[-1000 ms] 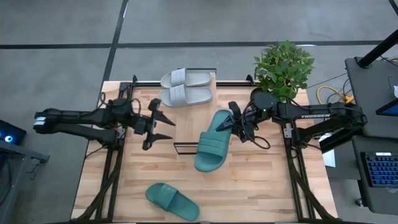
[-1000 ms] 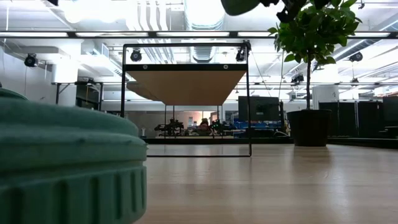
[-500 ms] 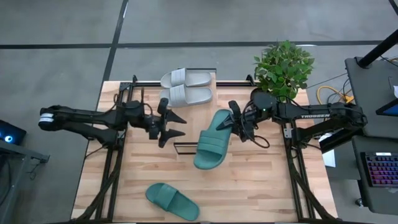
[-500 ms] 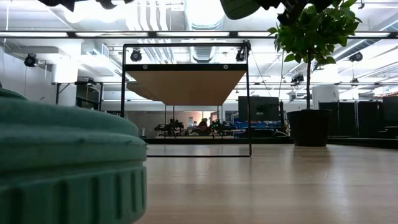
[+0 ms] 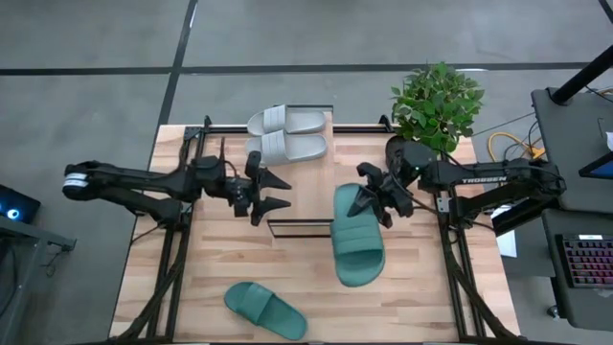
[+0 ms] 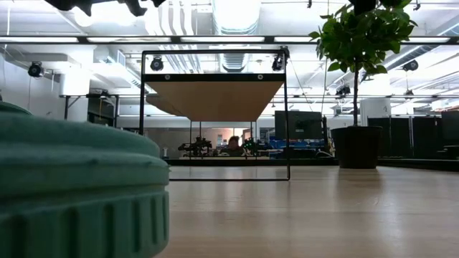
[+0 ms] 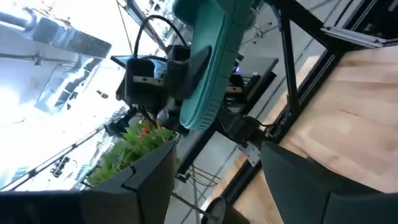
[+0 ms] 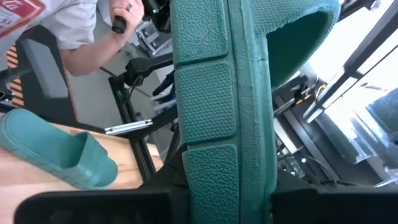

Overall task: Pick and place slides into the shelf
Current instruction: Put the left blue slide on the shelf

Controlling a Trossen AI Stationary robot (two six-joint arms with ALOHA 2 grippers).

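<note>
The right arm bears the white lettering "TROSSEN".

A grey concrete floor with dark seams surrounds the butcher-block bench. A potted plant stands at its far right corner. Bright ceiling lights and ducts run overhead; a keyboard sits right.

A robotics lab in an open industrial hall: exposed ceiling ducts and strip lights, grey concrete floor, a butcher-block table on dark framing, a keyboard alongside, distant workstations.
</note>
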